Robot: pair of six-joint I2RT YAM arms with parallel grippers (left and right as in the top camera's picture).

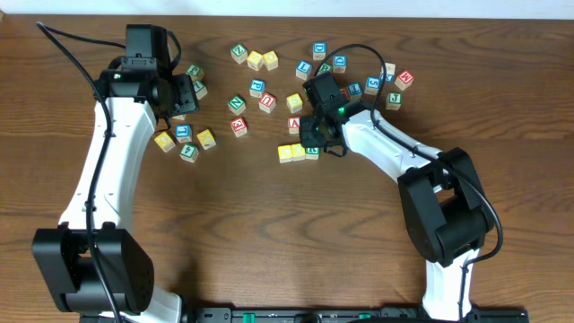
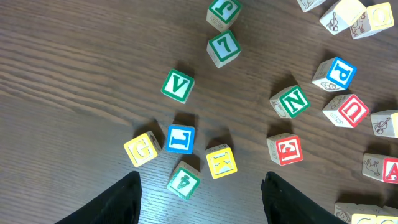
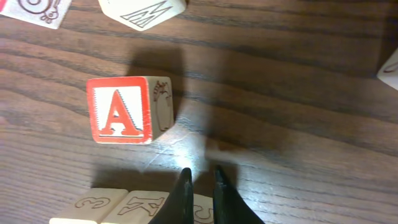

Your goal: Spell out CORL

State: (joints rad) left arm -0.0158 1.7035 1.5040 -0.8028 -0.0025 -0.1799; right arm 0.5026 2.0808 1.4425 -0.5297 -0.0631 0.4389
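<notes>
Near mid-table lies a row of three cubes: two yellow-topped ones and a white-and-green one. My right gripper is shut with nothing between its fingertips. In the right wrist view its tips hang over the third cube of that row, beside the other two. The blue L cube lies in a loose cluster at the left. My left gripper is open and high above that cluster, touching nothing.
A red A cube lies just beyond the row. Around the L cube are a yellow G cube, another yellow cube, a green cube and a green V cube. Several more cubes are scattered along the far side.
</notes>
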